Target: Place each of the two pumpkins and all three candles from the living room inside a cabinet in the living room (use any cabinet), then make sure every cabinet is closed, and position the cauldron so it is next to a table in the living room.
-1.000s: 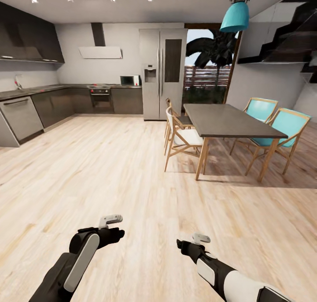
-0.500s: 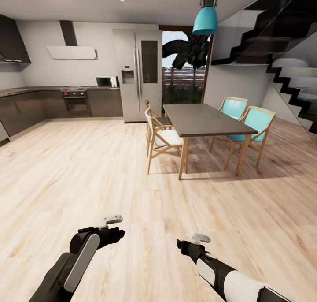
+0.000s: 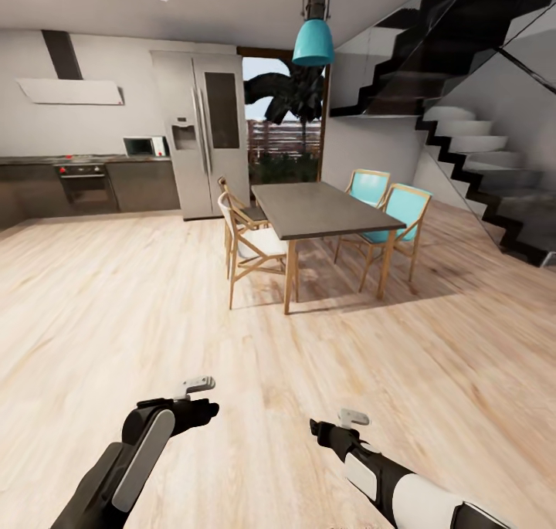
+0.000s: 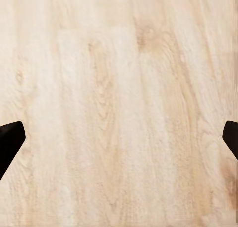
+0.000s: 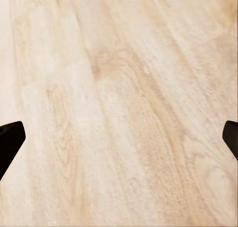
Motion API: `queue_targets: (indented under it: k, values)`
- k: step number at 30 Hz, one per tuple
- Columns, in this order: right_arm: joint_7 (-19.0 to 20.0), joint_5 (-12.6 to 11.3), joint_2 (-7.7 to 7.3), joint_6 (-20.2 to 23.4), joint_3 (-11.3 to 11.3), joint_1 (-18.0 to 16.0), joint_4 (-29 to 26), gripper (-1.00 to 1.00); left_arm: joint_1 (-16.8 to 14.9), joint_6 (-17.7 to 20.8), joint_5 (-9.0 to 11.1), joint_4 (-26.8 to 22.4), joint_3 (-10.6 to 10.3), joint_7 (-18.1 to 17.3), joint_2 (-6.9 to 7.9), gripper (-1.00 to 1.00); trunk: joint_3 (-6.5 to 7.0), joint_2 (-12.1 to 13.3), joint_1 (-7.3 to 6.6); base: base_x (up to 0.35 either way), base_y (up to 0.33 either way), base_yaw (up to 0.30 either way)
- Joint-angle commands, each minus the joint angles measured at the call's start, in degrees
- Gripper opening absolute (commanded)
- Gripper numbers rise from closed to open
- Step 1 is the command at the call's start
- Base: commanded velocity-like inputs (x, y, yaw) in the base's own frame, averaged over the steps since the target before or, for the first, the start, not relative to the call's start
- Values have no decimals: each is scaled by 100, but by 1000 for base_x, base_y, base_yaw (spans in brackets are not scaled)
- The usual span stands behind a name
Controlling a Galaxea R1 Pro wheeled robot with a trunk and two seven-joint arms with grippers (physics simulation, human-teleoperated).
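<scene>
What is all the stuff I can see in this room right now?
Dining table: one, dark grey, mid-room.
Chairs: four; two teal, two wood with one white seat, one dark.
Fridge: one, steel, back wall.
Oven: one, dark, left of the fridge.
Microwave: one, on the counter.
Lamp: one, teal, hanging.
Stairs: dark, right.
Floor: pale wood.
Left gripper: fingers open, above the floor.
Right gripper: same.

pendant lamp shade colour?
Teal pendant lamp shade, best in the head view.
</scene>
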Motion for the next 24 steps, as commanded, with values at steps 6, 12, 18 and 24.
queue_targets:
  k: [6,12,18,24]
  values:
    - [3,-61,2,-22,48,-6,6,100,-2,8,60,-3,-11,60,6,100,14,-3,-1,0,0,-287]
    - [3,-61,2,-22,48,-6,6,100,-2,8,53,-1,-11,60,6,100,33,-3,-1,48,0,-286]
    - [-3,-61,2,-22,48,-6,6,100,-2,8,31,0,-22,60,6,100,53,-3,-1,289,0,-226]
    - [-14,-61,2,-22,48,-6,6,100,-2,8,27,0,-33,60,6,100,56,-3,-1,319,0,-32]
